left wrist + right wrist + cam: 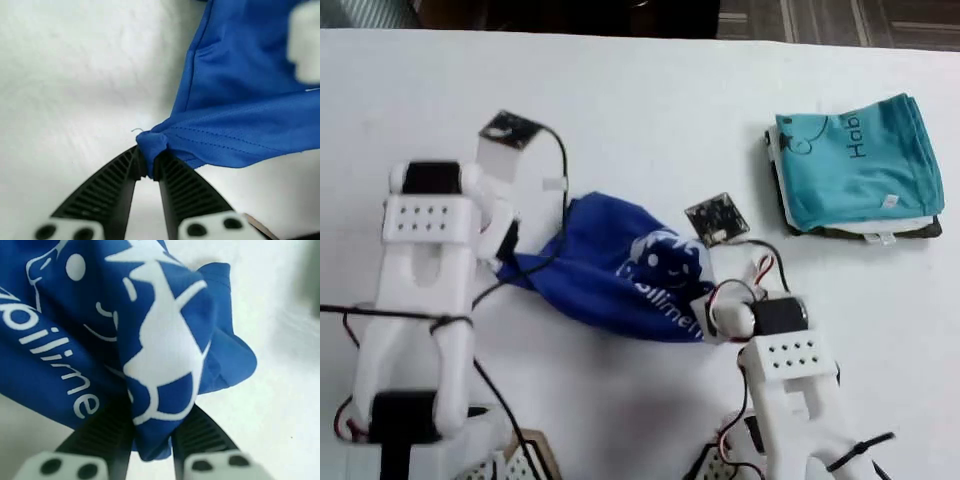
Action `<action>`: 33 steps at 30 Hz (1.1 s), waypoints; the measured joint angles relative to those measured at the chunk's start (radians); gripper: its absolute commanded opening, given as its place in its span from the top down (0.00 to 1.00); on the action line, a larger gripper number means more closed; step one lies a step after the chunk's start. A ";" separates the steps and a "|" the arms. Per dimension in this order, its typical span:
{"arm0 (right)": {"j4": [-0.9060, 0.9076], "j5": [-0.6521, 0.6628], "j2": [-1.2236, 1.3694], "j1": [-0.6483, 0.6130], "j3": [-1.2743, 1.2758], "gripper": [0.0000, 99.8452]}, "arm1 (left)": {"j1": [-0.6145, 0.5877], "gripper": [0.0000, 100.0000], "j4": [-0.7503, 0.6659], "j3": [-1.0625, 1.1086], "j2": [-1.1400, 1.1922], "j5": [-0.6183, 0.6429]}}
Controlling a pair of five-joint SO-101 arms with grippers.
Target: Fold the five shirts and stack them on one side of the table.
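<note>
Shirt (pixel 605 270) is lying beside the stack (pixel 855 160), left claw (pixel 150 167) and right claw (pixel 152 432) both pinching it.

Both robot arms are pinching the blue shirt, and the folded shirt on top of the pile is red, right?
Not quite. The folded shirt on top of the pile is teal, not red, as the high view shows. The rest is right: both arms are pinching the blue shirt.
</note>
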 measured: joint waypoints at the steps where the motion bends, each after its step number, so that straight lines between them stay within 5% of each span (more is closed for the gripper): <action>1: -0.015 0.000 -0.002 0.000 0.018 0.98 | -0.002 0.97 -0.044 0.063 -0.051 -0.011; 7: -0.106 0.000 -0.002 0.000 0.114 0.98 | -0.012 0.97 -0.224 0.425 -0.311 -0.063; 15: -0.115 0.152 -0.003 -0.002 0.129 0.97 | -0.100 0.97 -0.281 0.486 -0.336 -0.063; 23: 0.210 0.163 -0.002 -0.002 -0.242 0.78 | -0.103 0.97 -0.281 0.486 -0.336 -0.063; 33: 0.285 0.164 -0.002 0.000 -0.568 0.77 | -0.114 0.97 -0.282 0.486 -0.338 -0.061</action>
